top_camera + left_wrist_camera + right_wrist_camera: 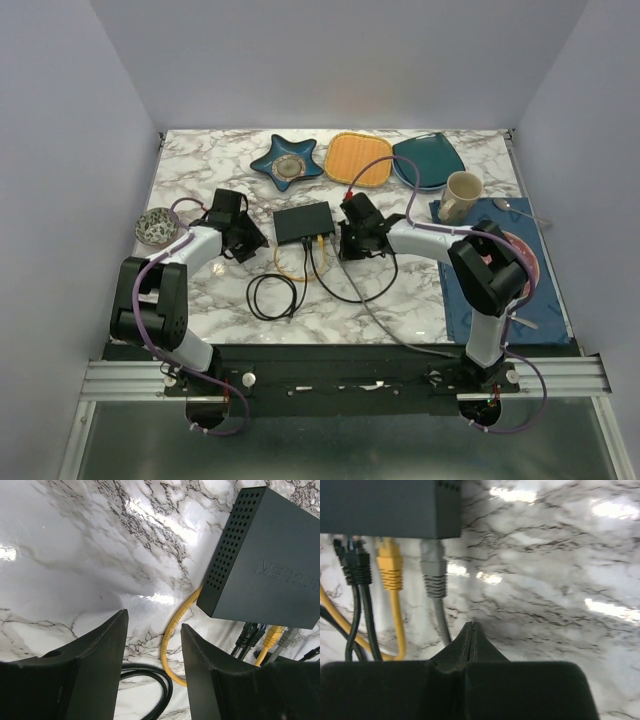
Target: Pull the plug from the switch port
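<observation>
Closed and empty, the right gripper (472, 628) has its tips just beside the grey cable (441, 625), below the grey plug (434, 570). The left gripper (154, 622) stands open, holding nothing, near the switch (304, 222), which lies mid-table between both grippers. Grey, yellow and black plugs sit seated along its near edge.

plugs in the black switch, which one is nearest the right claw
The grey plug, at the corner of the flat matte black switch; the yellow plug and black plugs sit further from the right claw.
</observation>
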